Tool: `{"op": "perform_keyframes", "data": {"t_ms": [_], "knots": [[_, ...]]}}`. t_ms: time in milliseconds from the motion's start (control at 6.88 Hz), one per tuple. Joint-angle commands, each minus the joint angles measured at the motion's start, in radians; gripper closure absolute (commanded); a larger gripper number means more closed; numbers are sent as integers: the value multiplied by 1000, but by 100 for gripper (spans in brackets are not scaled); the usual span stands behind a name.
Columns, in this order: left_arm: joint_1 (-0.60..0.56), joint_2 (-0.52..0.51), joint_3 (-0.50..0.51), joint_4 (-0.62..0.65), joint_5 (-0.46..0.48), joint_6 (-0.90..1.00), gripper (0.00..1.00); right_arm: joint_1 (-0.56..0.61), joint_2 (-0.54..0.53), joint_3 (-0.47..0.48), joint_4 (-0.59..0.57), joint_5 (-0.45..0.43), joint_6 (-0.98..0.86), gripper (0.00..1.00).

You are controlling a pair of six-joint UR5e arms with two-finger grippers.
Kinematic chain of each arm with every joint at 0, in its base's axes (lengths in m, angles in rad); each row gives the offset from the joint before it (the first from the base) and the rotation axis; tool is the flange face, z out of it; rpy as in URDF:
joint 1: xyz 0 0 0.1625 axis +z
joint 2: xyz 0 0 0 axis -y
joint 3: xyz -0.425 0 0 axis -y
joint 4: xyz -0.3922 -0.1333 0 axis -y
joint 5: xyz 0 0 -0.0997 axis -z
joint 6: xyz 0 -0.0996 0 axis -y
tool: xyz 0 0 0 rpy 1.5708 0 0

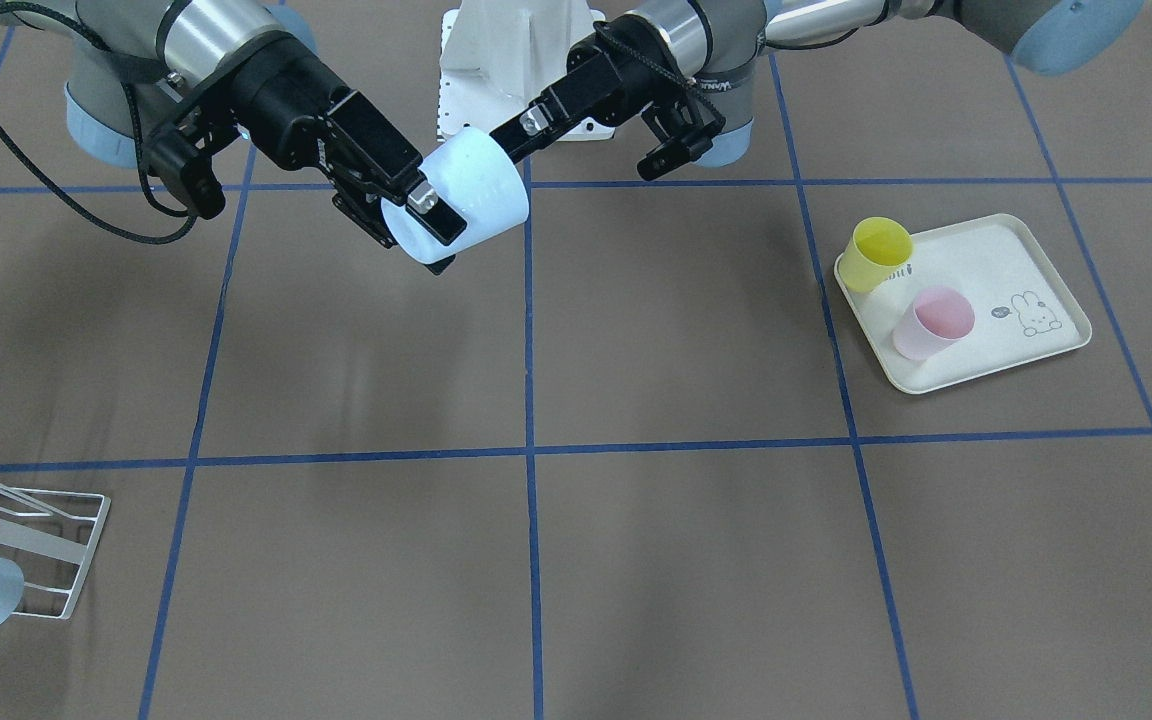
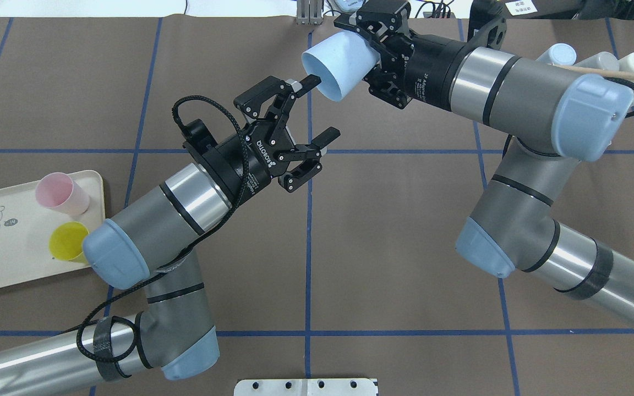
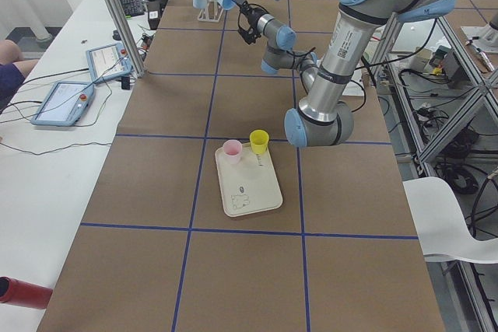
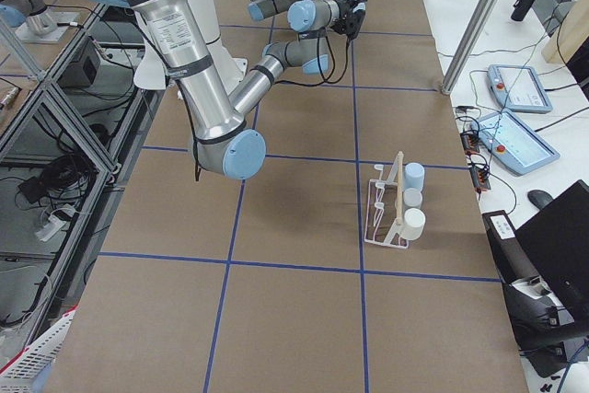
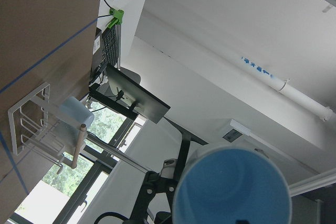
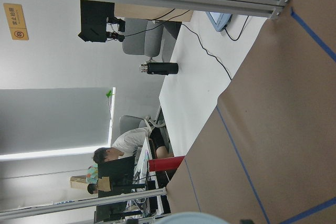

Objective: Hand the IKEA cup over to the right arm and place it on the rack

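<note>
The cup (image 2: pixel 336 66), pale blue, hangs in the air between the two arms. It lies on its side with its mouth toward the left gripper (image 2: pixel 321 108). The right gripper (image 2: pixel 373 55) is clenched on its base end. The left gripper is spread wide; one fingertip (image 2: pixel 310 82) sits at the cup's rim, seemingly touching it, though that is hard to tell. The rack (image 1: pixel 56 545) stands well apart at the table's right end.

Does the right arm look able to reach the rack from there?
Probably yes: the rack is on that arm's side with bare table between. The open left gripper has one finger at the cup's rim and should back off first.
</note>
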Motion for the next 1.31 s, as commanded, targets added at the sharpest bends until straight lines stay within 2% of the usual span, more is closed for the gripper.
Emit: {"op": "perform_keyframes", "data": {"t_ms": [0,291,581,727,872,1017,1163], "knots": [[-4,0,-3,1,-1,3,0,29,-6,-1,0,0,-8,100],[-8,27,-3,4,-3,50,0,114,-59,-9,-9,-2,-90,100],[-8,90,-3,14,2,253,0,203,-170,-13,-18,-34,-294,100],[-11,107,-3,19,5,338,0,216,-222,-10,-20,-119,-355,100],[-31,138,-8,43,4,413,0,216,-260,-7,-70,-229,-488,100],[-57,156,-23,113,4,452,0,213,-281,-4,-150,-370,-572,100],[-82,202,-80,216,4,520,0,213,-287,-3,-220,-510,-588,100]]}}
